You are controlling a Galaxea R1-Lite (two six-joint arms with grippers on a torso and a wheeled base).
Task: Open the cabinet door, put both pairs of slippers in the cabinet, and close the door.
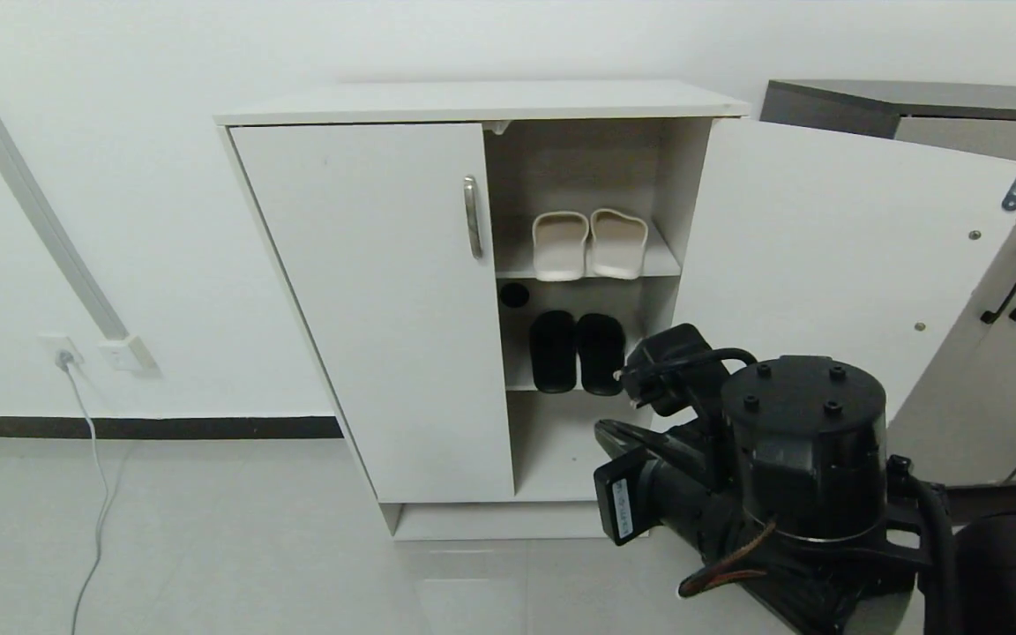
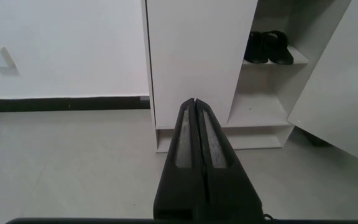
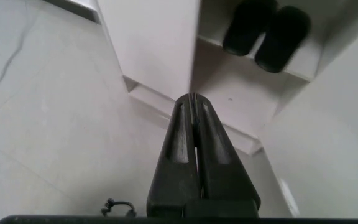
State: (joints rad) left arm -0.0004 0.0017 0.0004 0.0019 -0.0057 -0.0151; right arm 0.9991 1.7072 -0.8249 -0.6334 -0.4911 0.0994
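The white cabinet [image 1: 481, 101] has its left door [image 1: 376, 300] closed and its right door [image 1: 834, 256] swung open. A beige pair of slippers [image 1: 590, 244] lies on the upper shelf. A black pair of slippers [image 1: 577, 351] lies on the shelf below, also seen as black slippers [image 3: 266, 28] and black slippers [image 2: 269, 46]. My right gripper [image 3: 194, 99] is shut and empty, low in front of the open compartment over the bottom shelf [image 3: 229, 93]. My left gripper [image 2: 194, 102] is shut and empty, back from the closed door [image 2: 197, 56].
A grey cabinet [image 1: 1002, 265] with black handles stands right behind the open door. A wall socket [image 1: 63, 357] with a cable hanging to the floor is at the left. Pale tiled floor [image 1: 208, 547] lies open in front of the cabinet.
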